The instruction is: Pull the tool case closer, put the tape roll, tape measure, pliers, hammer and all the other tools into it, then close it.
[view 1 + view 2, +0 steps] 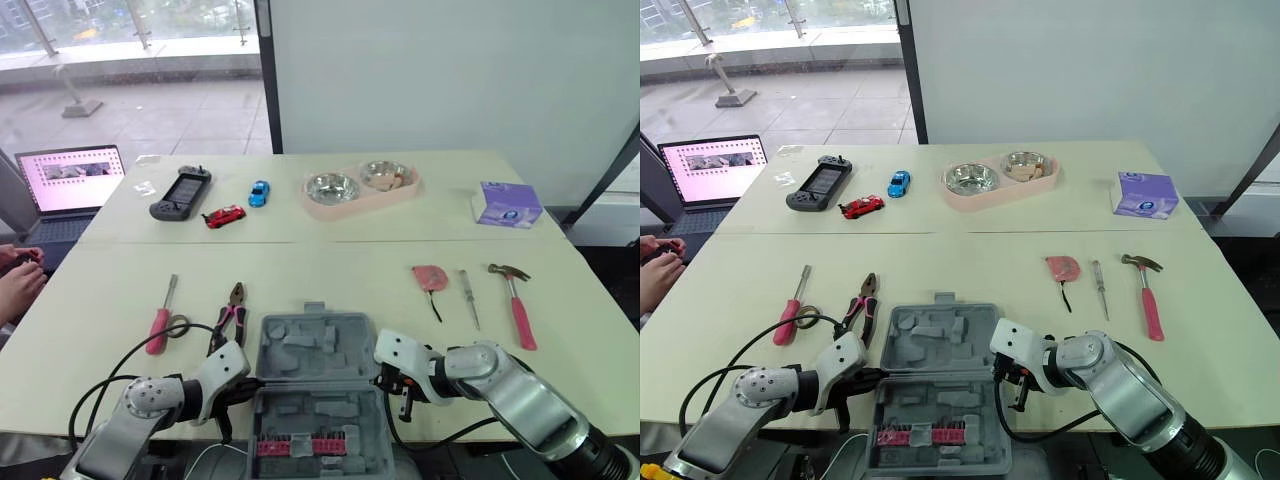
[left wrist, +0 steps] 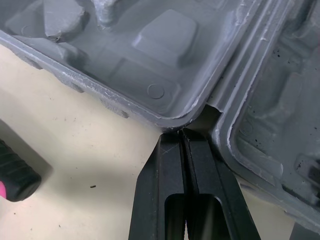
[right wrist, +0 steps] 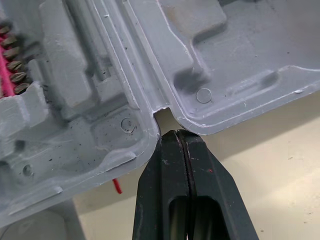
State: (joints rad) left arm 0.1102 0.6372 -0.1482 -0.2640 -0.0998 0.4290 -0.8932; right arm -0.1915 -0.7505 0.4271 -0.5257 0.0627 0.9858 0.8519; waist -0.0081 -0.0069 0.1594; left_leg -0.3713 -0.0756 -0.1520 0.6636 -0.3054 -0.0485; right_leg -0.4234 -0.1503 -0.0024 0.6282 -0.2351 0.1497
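The grey tool case [image 1: 315, 385] lies open at the table's front edge, its lid half [image 1: 318, 345] farther from me and its bit-holding half overhanging the edge. My left gripper [image 1: 250, 385] is shut, its tips in the hinge notch [image 2: 200, 112] on the case's left side. My right gripper [image 1: 385, 378] is shut too, tips at the right hinge notch [image 3: 160, 117]. On the left lie a pink-handled screwdriver [image 1: 160, 320], a tape roll [image 1: 178, 324] and pliers [image 1: 230, 315]. On the right lie a pink tape measure [image 1: 430, 277], a thin screwdriver [image 1: 468, 297] and a hammer [image 1: 518, 305].
At the back stand a game controller [image 1: 180, 193], a red toy car [image 1: 224, 216], a blue toy car [image 1: 259, 193], a pink double bowl [image 1: 358, 187] and a tissue box [image 1: 507, 204]. A laptop [image 1: 70, 185] and a person's hands [image 1: 20, 275] are at the far left.
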